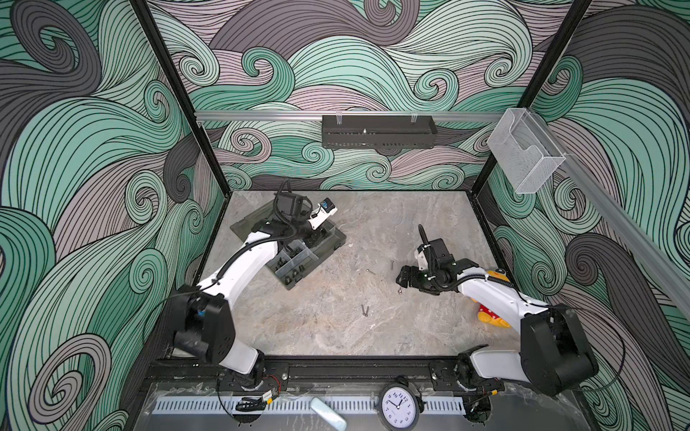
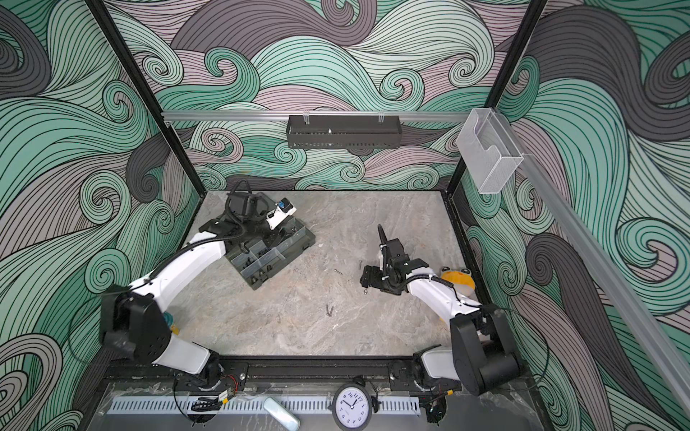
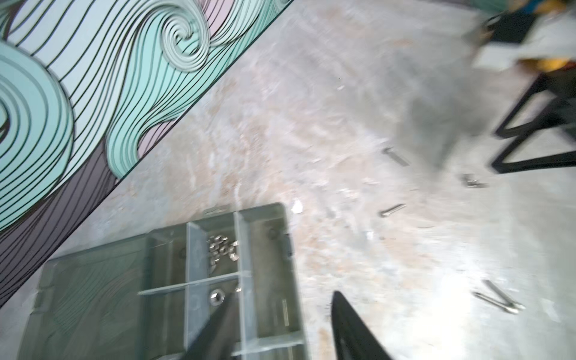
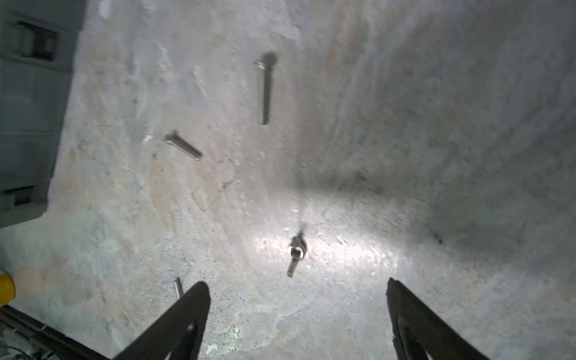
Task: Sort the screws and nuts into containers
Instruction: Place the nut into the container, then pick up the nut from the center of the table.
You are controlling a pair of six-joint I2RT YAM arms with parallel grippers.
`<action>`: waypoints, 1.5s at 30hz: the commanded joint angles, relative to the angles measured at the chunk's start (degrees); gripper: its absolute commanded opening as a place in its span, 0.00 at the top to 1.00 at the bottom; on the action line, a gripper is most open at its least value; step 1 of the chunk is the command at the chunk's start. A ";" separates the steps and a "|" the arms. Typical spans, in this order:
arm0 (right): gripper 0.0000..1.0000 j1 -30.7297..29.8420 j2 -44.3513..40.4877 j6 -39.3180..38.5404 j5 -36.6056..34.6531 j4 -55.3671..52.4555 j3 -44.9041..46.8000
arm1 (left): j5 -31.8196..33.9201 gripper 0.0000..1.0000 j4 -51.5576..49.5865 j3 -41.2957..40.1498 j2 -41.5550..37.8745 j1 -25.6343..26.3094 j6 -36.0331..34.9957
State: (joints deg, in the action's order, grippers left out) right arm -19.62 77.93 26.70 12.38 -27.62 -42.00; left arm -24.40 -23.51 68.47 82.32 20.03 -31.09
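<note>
The smoky grey organiser box (image 1: 330,239) lies open at the back left, its containers split by pale dividers. My left gripper (image 1: 313,240) hangs over it, open and empty (image 3: 283,296). Below its fingertip (image 3: 229,307), one silver hex nut (image 3: 215,296) lies in a compartment. Several silver nuts (image 3: 223,247) fill the adjoining one. My right gripper (image 4: 296,283) is open low over the table (image 1: 401,278). Just beyond its fingertips lies a small screw with a nut on it (image 4: 296,249). Loose silver screws (image 4: 264,92) (image 4: 183,146) lie farther out, and a pair (image 1: 364,310) sits mid-table.
A yellow and red plush toy (image 1: 493,317) lies under the right arm by the right wall. A short pin (image 4: 178,286) rests beside the right gripper's finger. A black wall tray (image 1: 379,130) and a silver wire-mesh holder (image 1: 526,149) hang above the table.
</note>
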 commanded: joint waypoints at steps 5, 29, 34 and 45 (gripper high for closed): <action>0.37 -1.15 3.32 -1.69 -1.25 -1.64 -0.43 | -13.64 0.01 7.72 -19.33 -11.29 5.31 -9.28; 0.63 -6.56 12.21 -1.21 -6.64 -0.59 -5.80 | -8.61 0.01 1.29 -18.46 -9.81 8.97 -16.11; 0.64 -6.77 12.11 -0.88 -6.55 -0.32 -6.24 | -8.53 0.01 1.31 -18.44 -9.74 9.05 -16.11; 0.76 -7.19 13.86 0.03 -6.18 -2.14 -6.54 | -8.20 0.01 1.24 -18.72 -9.75 9.37 -16.39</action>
State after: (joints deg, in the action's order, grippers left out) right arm -26.37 92.49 25.96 6.20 -28.23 -48.75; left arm -32.53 -21.43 49.52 72.90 29.04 -46.52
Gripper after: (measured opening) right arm 0.242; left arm 0.986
